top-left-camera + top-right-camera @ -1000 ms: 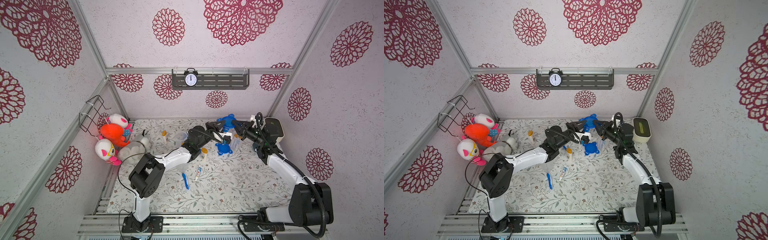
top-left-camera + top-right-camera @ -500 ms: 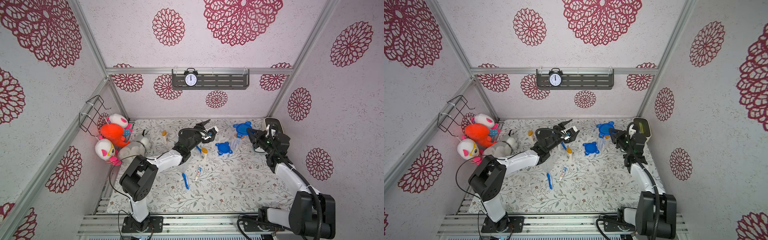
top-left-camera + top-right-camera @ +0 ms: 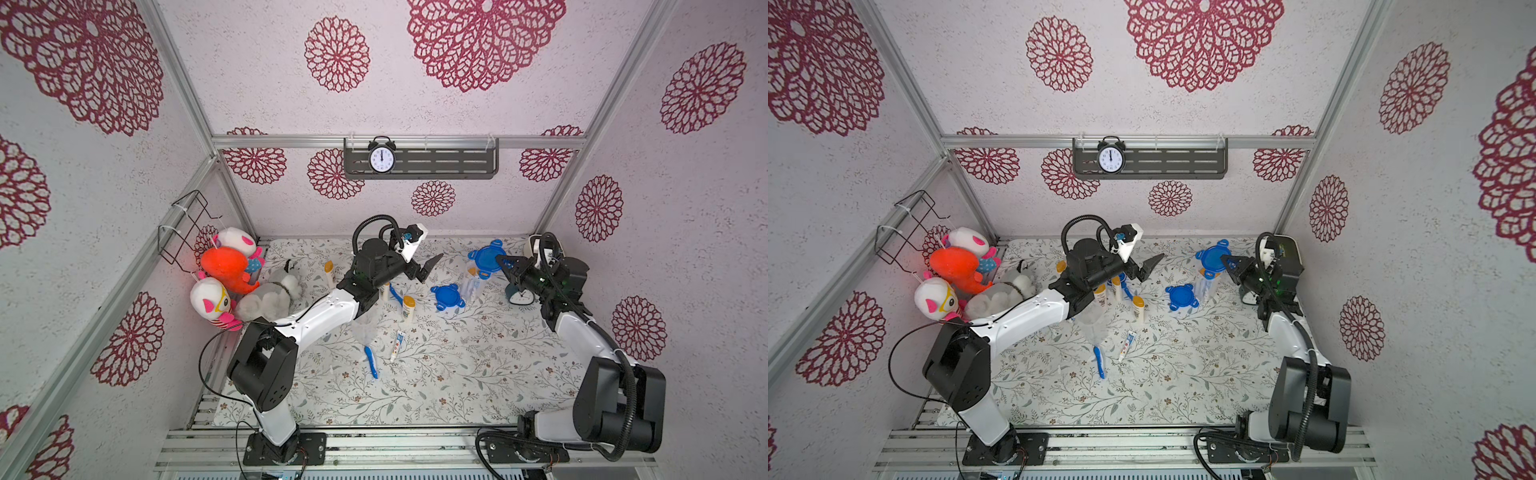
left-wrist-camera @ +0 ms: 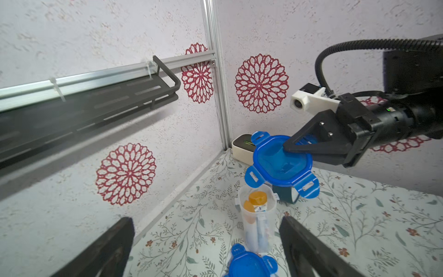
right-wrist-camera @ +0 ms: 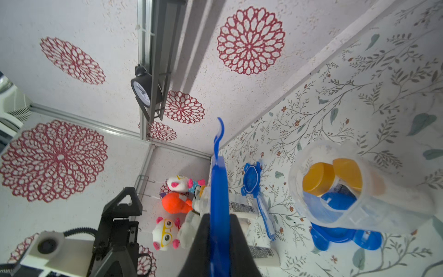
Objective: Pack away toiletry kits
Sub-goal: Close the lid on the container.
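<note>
My right gripper (image 3: 505,262) (image 5: 217,230) is shut on a blue four-tab lid (image 3: 486,256) (image 3: 1212,258) (image 4: 282,163), holding it by its edge above and just behind an open clear jar (image 3: 469,286) (image 4: 257,223) (image 5: 347,191). The jar holds orange-capped bottles and a toothbrush. A second blue lid (image 3: 446,297) (image 4: 249,263) sits beside the jar. My left gripper (image 3: 424,268) (image 3: 1144,269) (image 4: 206,249) hangs open and empty, left of the jar. Loose on the mat lie an empty jar (image 3: 365,326), several bottles (image 3: 409,307) (image 3: 329,272), a toothpaste tube (image 3: 397,345) and toothbrushes (image 3: 371,361) (image 3: 395,293).
Plush toys (image 3: 232,274) pile up at the left wall under a wire basket (image 3: 187,226). A teal alarm clock (image 3: 519,297) stands under my right arm. A white device (image 4: 242,146) fills the back right corner. A black clock (image 3: 381,160) sits on the wall shelf.
My left gripper opened, let go of the blue lid and drew back to the left. My right gripper carried the lid rightward to above the open jar.
</note>
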